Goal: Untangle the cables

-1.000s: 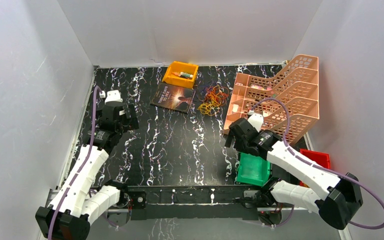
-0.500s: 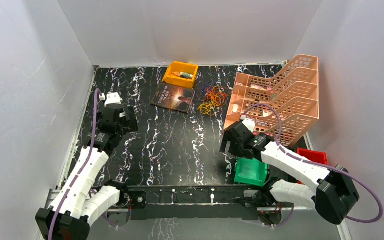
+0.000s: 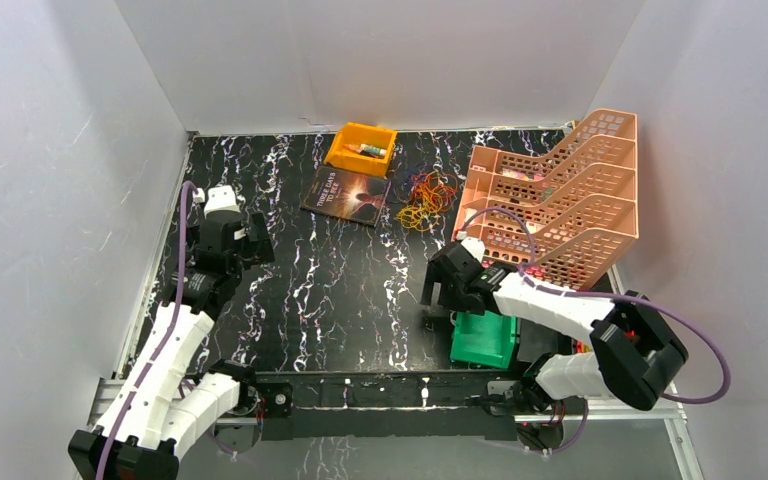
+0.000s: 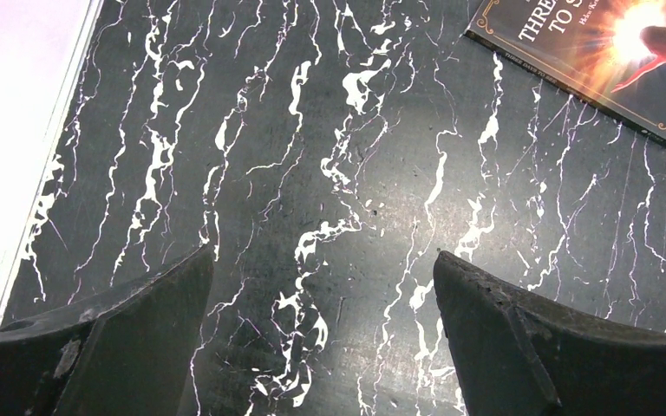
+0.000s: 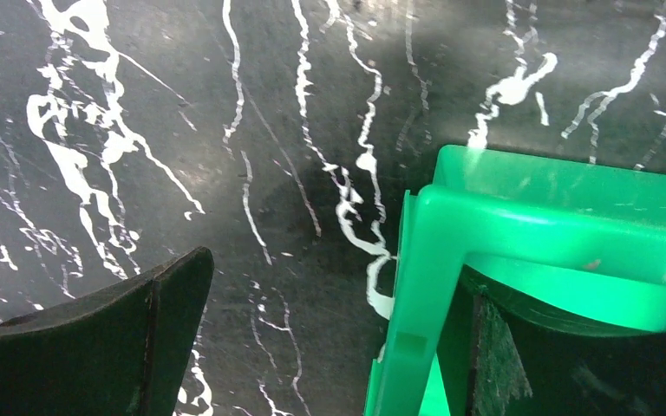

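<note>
The left gripper [image 4: 321, 254] hangs over the bare black table [image 4: 338, 156] with its jaws wide apart and nothing in them. A book [image 4: 607, 52] lies ahead to their right. The right gripper [image 5: 338, 277] is also spread wide and grips nothing, with one wall of a green bin [image 5: 564, 234] between its fingers. The cables [image 3: 425, 198] lie in a heap well ahead of both pairs of jaws, just past the book.

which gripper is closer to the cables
Right. The right gripper hangs open on the near side of the cables, at the green bin. The left gripper, also open, is well off to their left, beyond the book.
</note>
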`<state>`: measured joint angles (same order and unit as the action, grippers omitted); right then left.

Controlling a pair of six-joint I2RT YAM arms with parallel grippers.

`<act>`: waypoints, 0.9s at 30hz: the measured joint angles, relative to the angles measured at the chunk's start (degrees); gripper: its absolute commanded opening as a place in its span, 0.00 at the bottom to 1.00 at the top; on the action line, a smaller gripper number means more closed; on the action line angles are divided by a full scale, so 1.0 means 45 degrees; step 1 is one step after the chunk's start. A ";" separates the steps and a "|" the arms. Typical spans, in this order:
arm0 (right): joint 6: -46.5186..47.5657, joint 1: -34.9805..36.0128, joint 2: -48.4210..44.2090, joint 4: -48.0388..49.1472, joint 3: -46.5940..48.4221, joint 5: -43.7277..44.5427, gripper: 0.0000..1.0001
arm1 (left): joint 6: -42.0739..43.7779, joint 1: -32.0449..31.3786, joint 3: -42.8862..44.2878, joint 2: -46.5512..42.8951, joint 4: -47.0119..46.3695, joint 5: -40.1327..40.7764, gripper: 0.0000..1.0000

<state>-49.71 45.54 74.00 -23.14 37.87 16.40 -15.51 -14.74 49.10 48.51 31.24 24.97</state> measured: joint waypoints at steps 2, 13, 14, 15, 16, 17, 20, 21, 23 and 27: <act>-0.0083 0.0097 0.0340 0.0253 0.0209 -0.0005 0.98 | 0.0000 0.0000 0.0000 -0.0049 -0.0044 -0.0005 0.98; -0.0291 0.0952 0.3147 0.2720 0.2103 -0.0408 0.98 | 0.0024 0.0000 -0.0005 0.0005 -0.0219 -0.0015 0.98; -0.0291 0.0991 0.3366 0.2841 0.2288 -0.0442 0.99 | 0.0024 0.0000 -0.0015 0.0000 -0.0238 -0.0015 0.98; -0.0291 0.1015 0.3628 0.3002 0.2516 -0.0510 0.98 | 0.0024 0.0000 -0.0039 -0.0005 -0.0272 -0.0010 0.98; -0.0296 0.1044 0.3866 0.3177 0.2725 -0.0602 0.98 | 0.0024 0.0000 -0.0063 -0.0010 -0.0282 -0.0010 0.98; -0.0291 0.1054 0.4099 0.3322 0.2929 -0.0690 0.98 | 0.0029 0.0000 -0.0092 -0.0010 -0.0277 -0.0010 0.98; -0.0296 0.1083 0.4614 0.3968 0.3303 -0.0918 0.98 | 0.0044 0.0000 -0.0155 0.0000 -0.0277 -0.0010 0.98; -0.0291 0.1093 0.4741 0.4231 0.3351 -0.0996 0.98 | 0.0058 0.0000 -0.0160 0.0005 -0.0291 -0.0005 0.98; -0.0301 0.1132 0.4969 0.4614 0.3473 -0.1112 0.98 | 0.0083 0.0000 -0.0160 0.0019 -0.0301 0.0019 0.98; -0.0301 0.1171 0.5838 0.5168 0.4250 -0.1404 0.98 | 0.0092 0.0000 -0.0165 -0.0024 -0.0335 0.0102 0.98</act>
<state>-51.07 50.81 100.27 0.12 56.99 10.09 -15.09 -14.74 48.36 48.40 29.74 25.43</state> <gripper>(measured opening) 0.983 0.983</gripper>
